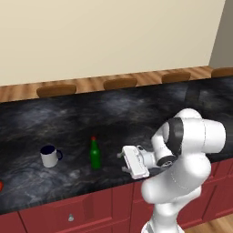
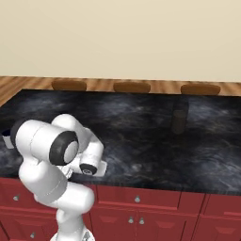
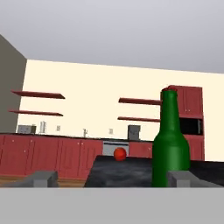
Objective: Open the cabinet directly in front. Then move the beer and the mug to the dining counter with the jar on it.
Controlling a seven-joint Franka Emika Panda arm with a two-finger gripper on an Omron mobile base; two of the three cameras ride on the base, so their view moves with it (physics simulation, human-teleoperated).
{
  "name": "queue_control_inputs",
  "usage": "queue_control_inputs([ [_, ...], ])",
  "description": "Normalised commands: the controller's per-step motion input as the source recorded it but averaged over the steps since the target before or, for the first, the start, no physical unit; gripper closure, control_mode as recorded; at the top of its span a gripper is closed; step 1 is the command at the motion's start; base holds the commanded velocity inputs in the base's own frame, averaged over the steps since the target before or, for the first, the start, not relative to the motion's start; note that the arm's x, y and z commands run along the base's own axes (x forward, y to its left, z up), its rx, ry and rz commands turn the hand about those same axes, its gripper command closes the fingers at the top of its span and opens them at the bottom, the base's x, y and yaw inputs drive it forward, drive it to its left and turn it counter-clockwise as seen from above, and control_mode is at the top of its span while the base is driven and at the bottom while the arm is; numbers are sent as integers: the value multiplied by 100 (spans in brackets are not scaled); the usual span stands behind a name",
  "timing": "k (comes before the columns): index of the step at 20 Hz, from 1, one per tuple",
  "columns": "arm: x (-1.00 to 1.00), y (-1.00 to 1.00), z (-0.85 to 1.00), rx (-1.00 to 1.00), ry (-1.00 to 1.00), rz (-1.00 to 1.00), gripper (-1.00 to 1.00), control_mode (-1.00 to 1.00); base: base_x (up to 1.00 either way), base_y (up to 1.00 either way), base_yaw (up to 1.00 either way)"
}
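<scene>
The beer, a slim dark-green bottle with a red cap, stands upright on the black marbled dining counter. The white mug with its navy inside stands to the beer's left. My gripper hangs just right of the beer, level with it and pointing at it. In the hand view the beer stands close ahead, in line with the right fingertip. The gripper is open with nothing between its fingers. The jar stands further along the counter, to my right. The cabinet is behind the beer in the hand view.
Brown stools line the counter's far side. Red drawer fronts run below its near edge. A small red round thing lies on the counter beyond the beer. Red base cabinets and wall shelves line the far wall.
</scene>
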Motion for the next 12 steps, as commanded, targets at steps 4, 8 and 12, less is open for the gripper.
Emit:
queue_control_inputs([
  [4,-100,-100,17,2,-3,-12,-100,-100,0,0,0],
  [8,-100,-92,98,12,-29,-15,-100,-100,0,0,0],
  [12,-71,-37,100,9,-31,-3,-100,-100,0,0,0],
])
